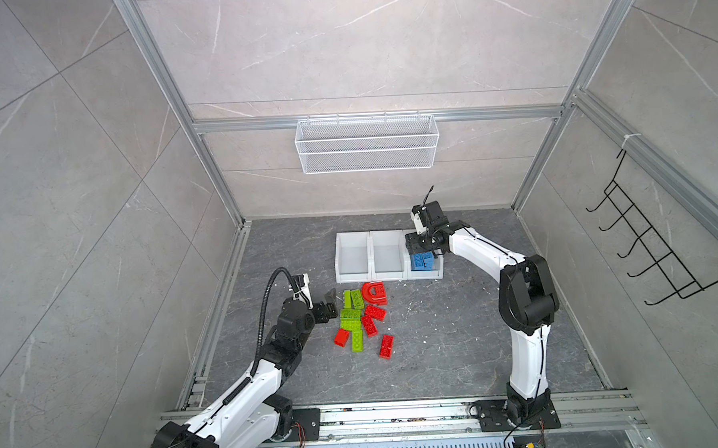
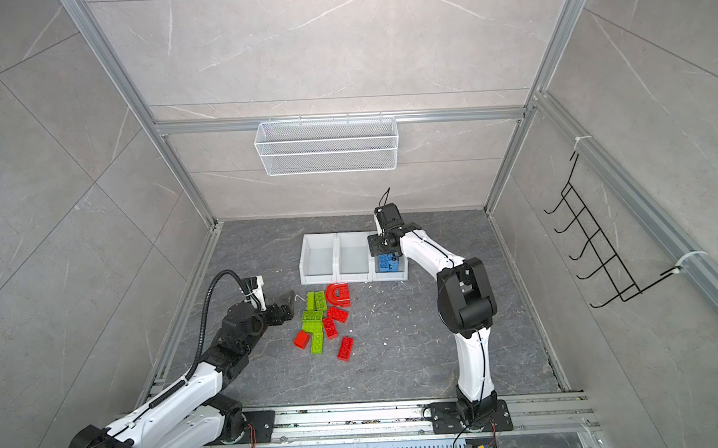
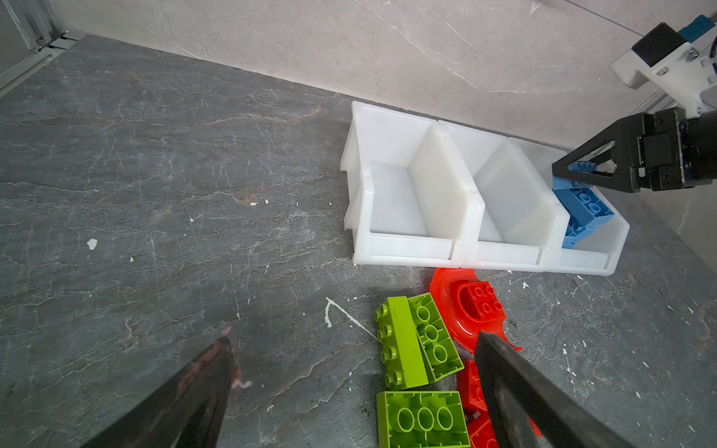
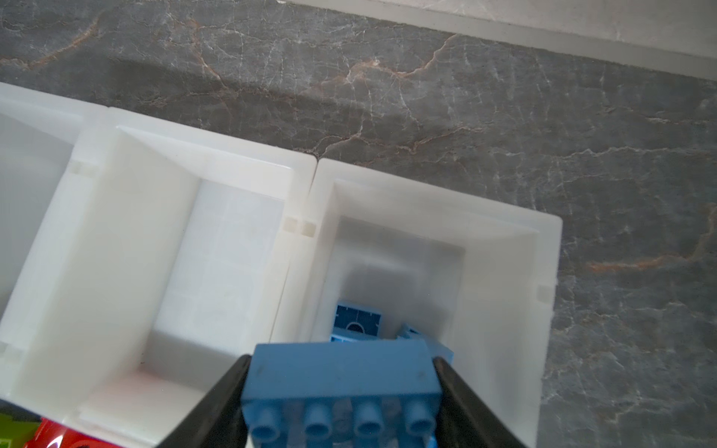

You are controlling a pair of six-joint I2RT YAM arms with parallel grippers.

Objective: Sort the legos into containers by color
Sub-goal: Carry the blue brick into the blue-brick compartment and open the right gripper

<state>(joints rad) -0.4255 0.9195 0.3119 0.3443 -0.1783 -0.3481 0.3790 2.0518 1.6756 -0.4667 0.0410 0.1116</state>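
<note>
Three joined white containers (image 1: 351,237) stand in a row at the back of the dark floor. The rightmost one (image 4: 504,248) holds blue legos (image 1: 423,264). My right gripper (image 4: 341,362) hangs over it, shut on a blue lego (image 4: 341,374) held by its ends, studs toward the camera. Green legos (image 1: 352,300) and red legos (image 1: 370,324), with a red arch (image 1: 373,293), lie scattered in front of the containers. My left gripper (image 1: 332,303) stands wide open just left of that pile, with bare floor and the green legos' edge (image 3: 403,345) between its fingers.
A white wire mesh basket (image 1: 366,143) hangs on the back wall. A black wire hook rack (image 1: 657,241) juts from the right wall. Aluminium rails (image 1: 399,414) run along the front edge, where both arm bases are bolted. The left and middle containers hold nothing.
</note>
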